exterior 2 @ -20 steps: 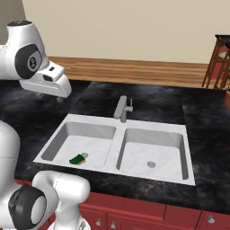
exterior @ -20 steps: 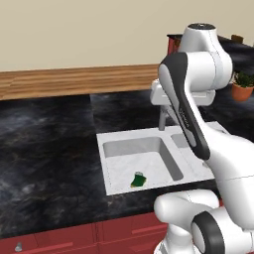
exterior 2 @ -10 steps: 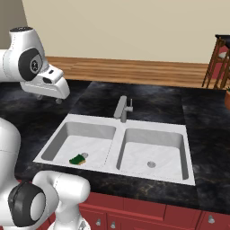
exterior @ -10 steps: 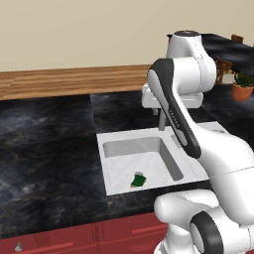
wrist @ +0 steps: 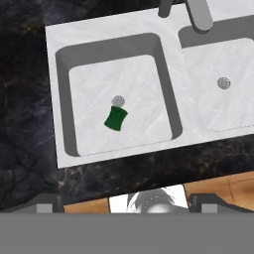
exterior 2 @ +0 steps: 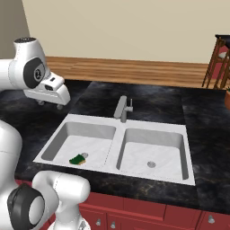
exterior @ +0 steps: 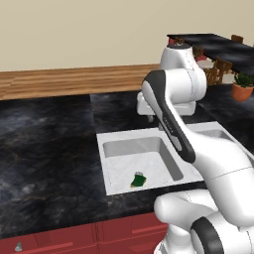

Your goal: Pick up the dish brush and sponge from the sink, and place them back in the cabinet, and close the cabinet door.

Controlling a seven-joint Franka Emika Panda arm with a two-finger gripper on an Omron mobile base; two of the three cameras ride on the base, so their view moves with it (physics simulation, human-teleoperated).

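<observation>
Now | jaws spread, empty | sponge (wrist: 115,118) in sink (wrist: 54,99) left basin, seemingly touching drain

The white arm (exterior: 173,124) rises from the base, folds at a dark elbow joint, and reaches forward at raised height. Its large rounded shoulder and wrist housings sit high in both base views. The hand hangs below the wrist, with the gripper (exterior 2: 50,104) pointing downward. In the right base view the hand body projects to the right of the wrist joint, and two short dark fingers (exterior 2: 59,107) hang below it, set apart. In the hand view the two finger tips stand at opposite sides of the bottom edge, wide apart, with nothing held between them.
</observation>
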